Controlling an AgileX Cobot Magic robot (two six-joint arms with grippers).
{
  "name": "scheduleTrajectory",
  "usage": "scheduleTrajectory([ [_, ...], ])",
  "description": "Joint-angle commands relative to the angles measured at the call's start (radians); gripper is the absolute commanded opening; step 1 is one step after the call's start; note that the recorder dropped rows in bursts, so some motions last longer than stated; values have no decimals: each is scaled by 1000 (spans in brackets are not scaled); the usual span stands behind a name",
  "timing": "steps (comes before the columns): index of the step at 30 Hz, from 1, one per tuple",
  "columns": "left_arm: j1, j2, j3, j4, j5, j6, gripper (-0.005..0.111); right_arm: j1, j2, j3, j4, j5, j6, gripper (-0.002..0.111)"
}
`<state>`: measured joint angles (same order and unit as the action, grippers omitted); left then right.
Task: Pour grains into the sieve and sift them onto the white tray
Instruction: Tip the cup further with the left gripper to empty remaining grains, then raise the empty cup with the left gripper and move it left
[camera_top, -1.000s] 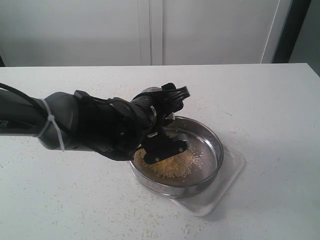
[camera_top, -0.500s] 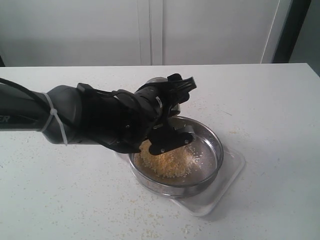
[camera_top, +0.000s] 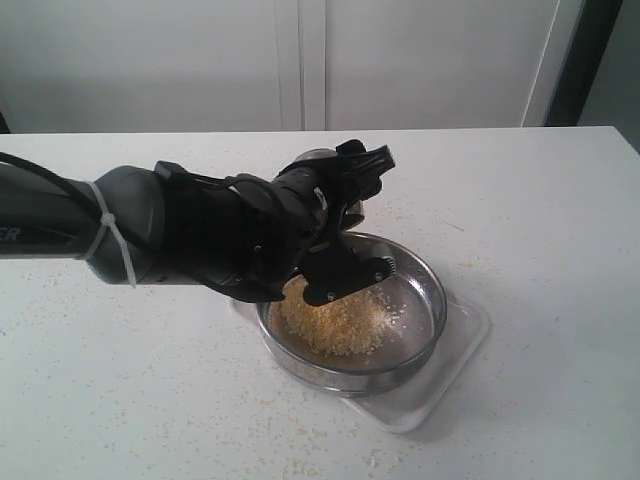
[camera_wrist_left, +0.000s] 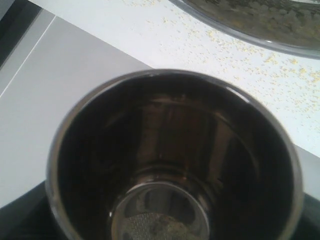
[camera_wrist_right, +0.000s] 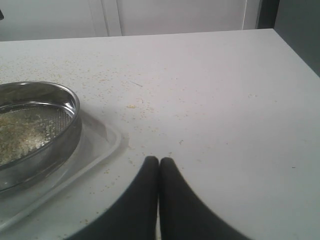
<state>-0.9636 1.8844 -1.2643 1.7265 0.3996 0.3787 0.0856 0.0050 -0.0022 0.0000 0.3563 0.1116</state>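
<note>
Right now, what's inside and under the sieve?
Inside the sieve: grains, partly hidden by the left gripper holding the cup. Under it: the white tray; its middle is covered.

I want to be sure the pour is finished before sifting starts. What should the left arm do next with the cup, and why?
Probably tip the cup back upright and carry it clear of the sieve. The cup's inside looks empty in the left wrist view, and the grains already lie heaped in the sieve above the white tray, so further pouring seems pointless.
</note>
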Motion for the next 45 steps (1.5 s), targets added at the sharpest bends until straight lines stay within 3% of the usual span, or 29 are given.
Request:
scheduleTrajectory([
  [1, -6, -11, -5, 18, 11, -8, 0, -7, -5, 2, 0, -14, -2, 0],
  [18, -6, -17, -5, 18, 9, 29, 0, -7, -5, 2, 0, -14, -2, 0],
  [30, -6, -23, -5, 18, 79, -492, 0, -7, -5, 2, 0, -14, -2, 0],
  [34, -6, -23, -5, -57, 139, -592, 0, -7, -5, 2, 0, -14, -2, 0],
  [45, -6, -23, -5, -425, 196, -652, 0, -7, -5, 2, 0, -14, -2, 0],
])
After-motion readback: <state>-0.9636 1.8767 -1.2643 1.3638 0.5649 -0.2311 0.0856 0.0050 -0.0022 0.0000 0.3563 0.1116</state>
